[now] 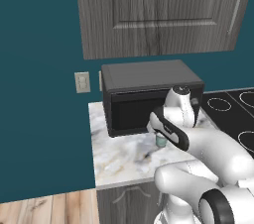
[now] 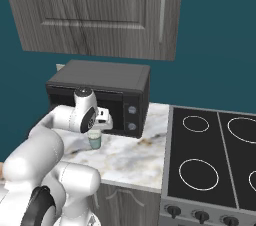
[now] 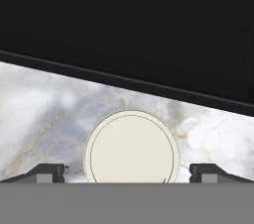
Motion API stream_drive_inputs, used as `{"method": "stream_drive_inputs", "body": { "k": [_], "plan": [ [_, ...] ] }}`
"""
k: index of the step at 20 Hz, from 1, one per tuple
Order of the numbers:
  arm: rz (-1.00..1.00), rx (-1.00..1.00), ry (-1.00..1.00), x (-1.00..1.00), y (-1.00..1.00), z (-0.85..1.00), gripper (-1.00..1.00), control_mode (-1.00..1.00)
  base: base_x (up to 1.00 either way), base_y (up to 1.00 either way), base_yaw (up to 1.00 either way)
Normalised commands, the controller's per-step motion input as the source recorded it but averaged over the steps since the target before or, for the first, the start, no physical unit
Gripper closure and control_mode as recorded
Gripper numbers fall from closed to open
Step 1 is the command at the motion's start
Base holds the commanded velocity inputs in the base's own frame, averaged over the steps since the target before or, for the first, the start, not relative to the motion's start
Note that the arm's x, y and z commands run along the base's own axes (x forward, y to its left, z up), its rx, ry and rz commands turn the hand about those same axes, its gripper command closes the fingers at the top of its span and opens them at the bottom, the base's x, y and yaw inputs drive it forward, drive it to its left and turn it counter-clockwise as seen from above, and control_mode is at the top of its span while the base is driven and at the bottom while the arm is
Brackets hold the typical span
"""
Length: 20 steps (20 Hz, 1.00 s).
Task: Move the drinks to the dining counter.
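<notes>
The dining counter is out of view. My gripper (image 1: pixel 159 134) (image 2: pixel 95 130) hangs open, pointing down just above a small pale green cup (image 1: pixel 160 141) (image 2: pixel 94 140) that stands on a small marble worktop (image 1: pixel 119 156) (image 2: pixel 130 157) in front of a black microwave (image 1: pixel 144 94) (image 2: pixel 100 90). In the hand view the cup's round rim (image 3: pixel 131 148) lies between the two fingertips (image 3: pixel 47 172) of the gripper (image 3: pixel 131 172), which stand wide on either side of it without touching it. Nothing is held.
A black stovetop (image 2: pixel 210 160) (image 1: pixel 233 114) adjoins the worktop on the right. Grey wood wall cabinets (image 1: pixel 158 10) (image 2: pixel 95 10) hang above the microwave. A wall outlet (image 1: pixel 82 82) is on the teal wall. Wooden floor (image 1: pixel 49 208) lies left of the counter.
</notes>
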Motion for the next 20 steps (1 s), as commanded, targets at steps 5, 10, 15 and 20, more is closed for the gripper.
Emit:
{"method": "stream_drive_inputs", "body": {
  "k": [5,10,15,20],
  "plan": [
    [0.01,0.00,0.00,0.03,0.00,-0.21,-1.00,-1.00,0.00,0.00,0.00],
    [0.02,0.00,0.00,0.31,-0.06,-0.34,-1.00,-1.00,0.00,0.00,0.00],
    [0.02,0.00,0.00,0.30,-0.10,-0.36,-1.00,-1.00,0.00,0.00,0.00],
    [0.01,0.00,0.00,0.09,-0.01,-0.44,1.00,-1.00,0.00,0.00,0.00]
  ]
}}
